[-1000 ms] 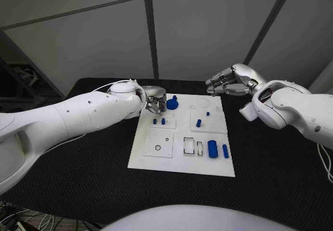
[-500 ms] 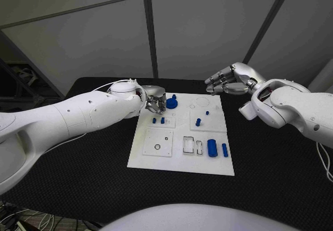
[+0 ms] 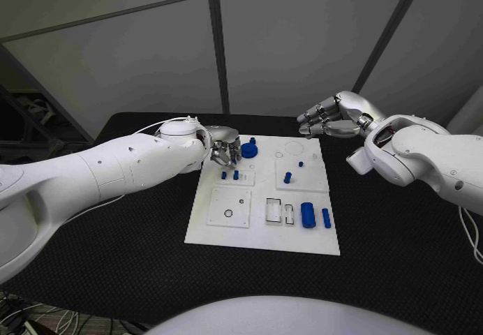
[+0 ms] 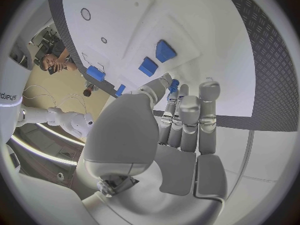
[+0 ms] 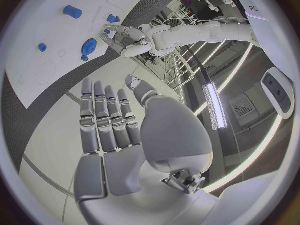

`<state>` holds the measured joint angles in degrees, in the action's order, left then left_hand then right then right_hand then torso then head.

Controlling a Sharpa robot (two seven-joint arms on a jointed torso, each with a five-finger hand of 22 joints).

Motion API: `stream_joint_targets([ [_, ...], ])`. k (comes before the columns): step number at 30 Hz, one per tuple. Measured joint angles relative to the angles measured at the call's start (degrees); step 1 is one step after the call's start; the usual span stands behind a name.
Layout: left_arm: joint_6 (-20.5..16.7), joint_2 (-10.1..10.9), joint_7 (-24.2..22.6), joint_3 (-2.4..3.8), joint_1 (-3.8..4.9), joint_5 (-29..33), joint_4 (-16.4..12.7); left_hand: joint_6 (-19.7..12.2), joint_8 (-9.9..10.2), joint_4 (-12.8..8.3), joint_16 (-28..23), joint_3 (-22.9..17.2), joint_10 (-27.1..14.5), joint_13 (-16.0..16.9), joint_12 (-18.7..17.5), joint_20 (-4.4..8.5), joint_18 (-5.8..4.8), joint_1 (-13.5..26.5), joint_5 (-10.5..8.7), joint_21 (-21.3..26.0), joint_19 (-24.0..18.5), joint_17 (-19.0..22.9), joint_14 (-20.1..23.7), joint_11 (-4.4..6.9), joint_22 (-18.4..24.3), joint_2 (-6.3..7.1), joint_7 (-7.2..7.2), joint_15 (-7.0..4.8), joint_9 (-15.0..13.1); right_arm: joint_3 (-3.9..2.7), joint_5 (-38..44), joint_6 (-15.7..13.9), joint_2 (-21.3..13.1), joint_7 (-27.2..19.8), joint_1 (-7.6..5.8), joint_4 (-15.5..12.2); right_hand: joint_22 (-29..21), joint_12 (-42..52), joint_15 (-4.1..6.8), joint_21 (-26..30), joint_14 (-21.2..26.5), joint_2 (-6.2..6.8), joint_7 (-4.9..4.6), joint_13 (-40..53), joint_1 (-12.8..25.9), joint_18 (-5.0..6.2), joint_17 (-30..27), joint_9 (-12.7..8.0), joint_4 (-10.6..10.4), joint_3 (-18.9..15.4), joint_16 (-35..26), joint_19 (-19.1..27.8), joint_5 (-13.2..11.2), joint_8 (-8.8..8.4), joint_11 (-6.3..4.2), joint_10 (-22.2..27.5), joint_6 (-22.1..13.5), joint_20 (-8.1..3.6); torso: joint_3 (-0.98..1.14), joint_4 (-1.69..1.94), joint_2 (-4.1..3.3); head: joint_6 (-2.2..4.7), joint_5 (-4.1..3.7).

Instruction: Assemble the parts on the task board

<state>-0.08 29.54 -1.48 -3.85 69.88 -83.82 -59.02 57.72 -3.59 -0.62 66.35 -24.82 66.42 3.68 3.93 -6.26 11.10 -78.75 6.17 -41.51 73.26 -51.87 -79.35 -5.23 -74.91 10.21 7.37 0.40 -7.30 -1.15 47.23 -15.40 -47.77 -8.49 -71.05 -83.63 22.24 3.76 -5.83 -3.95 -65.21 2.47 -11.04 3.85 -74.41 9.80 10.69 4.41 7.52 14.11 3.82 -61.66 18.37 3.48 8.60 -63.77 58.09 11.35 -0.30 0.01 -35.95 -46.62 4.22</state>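
- On the black surface, the white task board lies in the middle, its long side running away from the robot.
- Behind the surface stand pale grey wall panels split by dark upright strips, with a darker gap and some cables at the far left.
- At the board's far left corner the left hand hangs over the plate, its fingers lying close together and pointing down; the left wrist view shows a small blue part right at the tips of the thumb and a finger, though whether it is truly pinched I cannot tell.
- Just beside that hand in the head view sits a round blue part with a smaller blue peg behind it.
- Two short blue pegs stand in the left middle panel of the board, and two more blue parts stand in the panel to their right.
- Near the board's right edge, closer to the robot, a longer blue cylinder and a thinner blue piece lie side by side, next to rectangular cut-outs.
- Beyond the board's far right corner the right hand is raised above the surface, apart from the board, holding nothing; in the right wrist view its fingers are straight and lie side by side, with the thumb set off.
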Motion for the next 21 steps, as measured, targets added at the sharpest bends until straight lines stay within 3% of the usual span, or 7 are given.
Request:
stream_joint_targets([
  [13,-0.55,0.47,0.23,0.0,0.0,-0.01,-0.15,0.21,0.0,0.78,-0.27,0.46,-1.61,0.01,0.0,0.0,0.0,0.26,0.0,0.76,0.0,0.58,0.0,-0.25,0.0,0.26,0.21,0.0,0.44,0.0,0.0,0.09,-0.11,0.04,0.0,0.0,0.01,0.0,0.0,0.0,0.0,0.0,0.0,0.0,0.0,0.0,0.01,0.0,0.0,0.0,0.0,0.0,0.0,0.0,0.0,0.0,0.0,0.0,-0.01,0.02,0.01,0.13,0.14],
  [21,-1.06,1.98,0.25,0.09,0.0,0.0,-1.06,-0.21,0.0,1.25,-0.89,0.94,-3.04,0.01,0.0,-0.53,0.0,0.26,0.0,3.23,-0.53,1.83,0.43,-0.64,0.0,0.26,0.2,0.43,1.11,0.0,0.37,0.08,-0.43,0.16,0.0,0.49,-0.17,0.0,-0.02,0.0,-0.02,0.0,0.0,0.0,0.0,0.0,-0.06,0.0,-0.32,0.01,0.0,-0.19,0.0,0.0,0.0,0.0,0.0,0.0,-0.03,0.03,0.02,0.21,0.23],
])
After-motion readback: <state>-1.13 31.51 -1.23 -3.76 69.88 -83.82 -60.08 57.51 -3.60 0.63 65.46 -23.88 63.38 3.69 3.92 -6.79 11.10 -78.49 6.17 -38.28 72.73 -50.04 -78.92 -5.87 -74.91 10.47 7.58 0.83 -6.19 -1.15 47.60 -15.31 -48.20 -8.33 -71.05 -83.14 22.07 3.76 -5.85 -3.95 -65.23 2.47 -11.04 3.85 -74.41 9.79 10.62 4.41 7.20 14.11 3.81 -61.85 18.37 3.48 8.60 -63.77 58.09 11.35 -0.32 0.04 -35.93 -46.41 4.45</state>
